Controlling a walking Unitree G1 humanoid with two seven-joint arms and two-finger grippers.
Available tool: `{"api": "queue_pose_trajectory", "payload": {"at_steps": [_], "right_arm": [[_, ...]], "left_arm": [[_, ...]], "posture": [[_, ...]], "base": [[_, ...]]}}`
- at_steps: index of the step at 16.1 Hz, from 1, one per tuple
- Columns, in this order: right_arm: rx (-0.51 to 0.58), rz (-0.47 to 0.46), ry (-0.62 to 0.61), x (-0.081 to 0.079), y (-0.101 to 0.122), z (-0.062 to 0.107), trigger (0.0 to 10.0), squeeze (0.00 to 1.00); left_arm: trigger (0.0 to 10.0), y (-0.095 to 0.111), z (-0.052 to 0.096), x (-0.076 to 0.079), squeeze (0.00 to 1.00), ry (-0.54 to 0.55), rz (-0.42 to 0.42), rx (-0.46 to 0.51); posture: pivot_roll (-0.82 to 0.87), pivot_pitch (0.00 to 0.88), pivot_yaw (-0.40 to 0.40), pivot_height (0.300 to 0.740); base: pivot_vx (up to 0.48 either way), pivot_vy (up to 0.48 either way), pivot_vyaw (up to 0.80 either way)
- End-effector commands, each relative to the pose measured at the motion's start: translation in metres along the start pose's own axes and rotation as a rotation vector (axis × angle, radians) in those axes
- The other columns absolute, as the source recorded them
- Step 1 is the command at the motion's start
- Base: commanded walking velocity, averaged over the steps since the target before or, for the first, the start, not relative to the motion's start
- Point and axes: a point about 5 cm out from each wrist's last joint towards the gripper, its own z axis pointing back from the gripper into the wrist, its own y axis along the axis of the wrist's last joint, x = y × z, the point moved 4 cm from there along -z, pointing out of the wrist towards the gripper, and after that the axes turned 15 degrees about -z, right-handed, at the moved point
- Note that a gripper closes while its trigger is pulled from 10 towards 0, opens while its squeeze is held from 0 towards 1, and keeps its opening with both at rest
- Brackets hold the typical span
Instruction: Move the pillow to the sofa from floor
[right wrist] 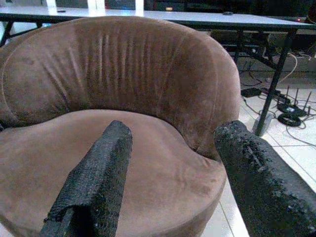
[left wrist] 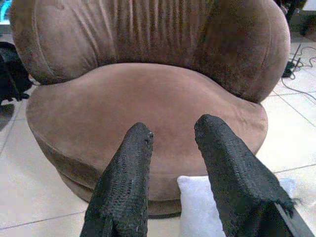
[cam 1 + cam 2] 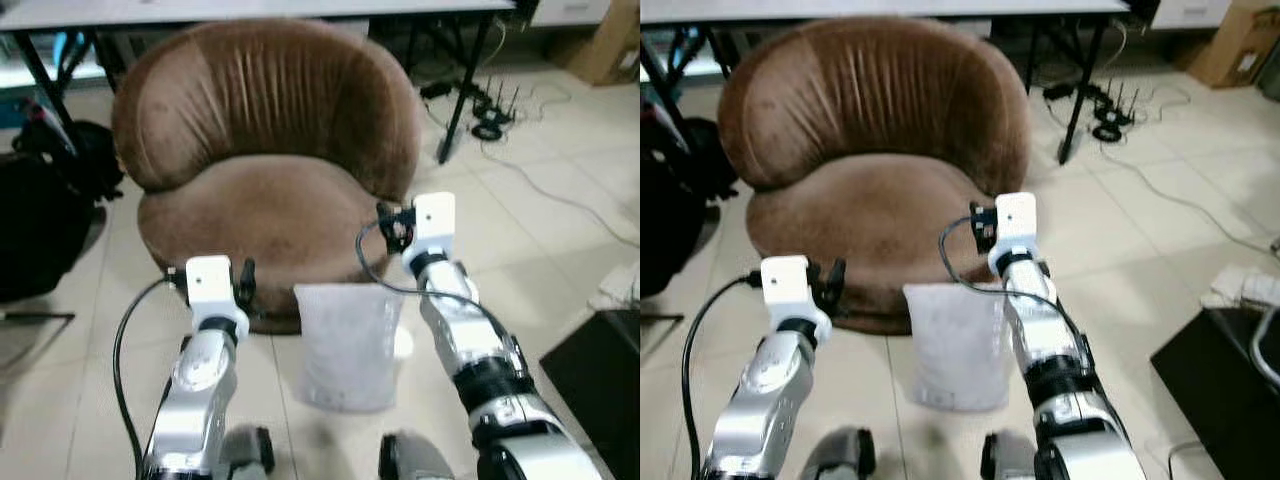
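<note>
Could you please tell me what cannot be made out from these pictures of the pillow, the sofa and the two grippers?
- Pillow: whether either arm touches it; in the left eye view the arms flank it and the right arm's cable crosses its top corner.
- Pillow's lower part: cut off by the left wrist view's edge and the left gripper.
- Sofa base: hidden behind the pillow, eye views.
- Right gripper: open, nothing between its fingers; its height above the seat is unclear.

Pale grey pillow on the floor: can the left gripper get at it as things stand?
Probably yes. The pale grey pillow stands on the tiled floor against the round brown velvet sofa, between both arms. The open left gripper hovers beside its top corner, with nothing between them.
</note>
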Motion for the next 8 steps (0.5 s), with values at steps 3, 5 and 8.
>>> {"api": "queue_pose_trajectory", "payload": {"at_steps": [3,5,8], "right_arm": [[0.013,-0.024,0.01,0.0007,0.0026,0.0023,10.0,0.0],[0.007,-0.018,0.008,0.0012,0.0021,0.0024,10.0,0.0],[-0.01,-0.003,0.001,0.0024,0.0004,0.0014,10.0,0.0]], "left_arm": [[10.0,0.0005,0.0025,0.0025,0.0,-0.009,-0.005,0.0],[10.0,0.0001,0.0028,0.0016,0.0,-0.005,-0.004,-0.001],[10.0,-0.0008,0.0034,0.0,0.0,0.002,-0.002,-0.004]], "posture": [[-0.02,0.0,-0.019,0.688],[-0.02,0.0,-0.022,0.698],[-0.02,0.0,-0.025,0.723]], "base": [[0.0,0.0,0.0],[0.0,0.0,0.0],[0.0,0.0,0.0]]}}
